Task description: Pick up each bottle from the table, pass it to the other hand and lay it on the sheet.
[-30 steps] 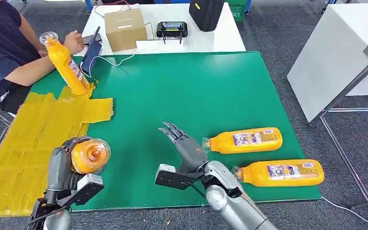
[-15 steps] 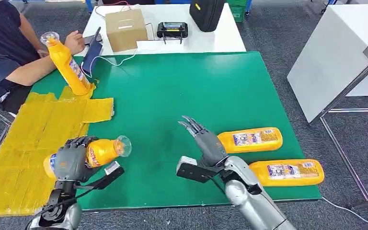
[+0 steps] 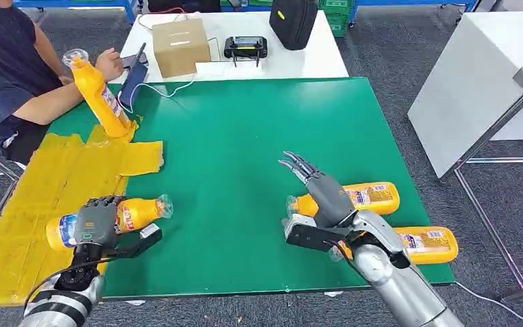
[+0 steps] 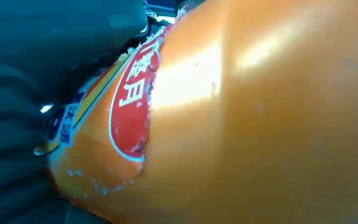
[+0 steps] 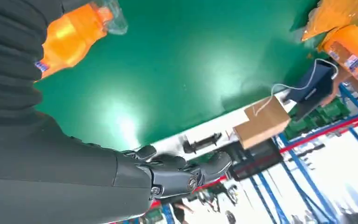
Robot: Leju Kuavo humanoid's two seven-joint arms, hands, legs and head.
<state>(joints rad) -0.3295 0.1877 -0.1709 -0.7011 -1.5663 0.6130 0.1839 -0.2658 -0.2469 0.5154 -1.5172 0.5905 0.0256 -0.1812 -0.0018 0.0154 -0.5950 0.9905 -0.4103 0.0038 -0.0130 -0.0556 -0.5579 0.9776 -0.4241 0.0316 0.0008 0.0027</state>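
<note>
My left hand [image 3: 94,222] grips an orange bottle [image 3: 133,213] lying on its side at the edge of the yellow sheet [image 3: 41,197], cap toward the green mat; the same bottle [image 4: 223,121] looms large in the left wrist view. My right hand [image 3: 321,192] is open, fingers spread, hovering over the cap end of a second orange bottle [image 3: 368,197] lying on the mat. A third bottle [image 3: 428,244] lies nearer the front edge, partly behind my right forearm. A fourth bottle [image 3: 99,97] stands upright at the sheet's far end. In the right wrist view my hand [image 5: 177,175] is empty.
The green mat [image 3: 238,136] covers the table. A person [image 3: 7,75] sits at the far left. Behind the mat stand a cardboard box [image 3: 180,46], a black controller [image 3: 245,47], a black bag [image 3: 294,20] and a dark phone [image 3: 131,80] with a cable. A white table [image 3: 477,75] is at right.
My left hand has lowered the bottle from upright down flat onto the sheet's edge. My right hand has moved right, over the farther lying bottle.
</note>
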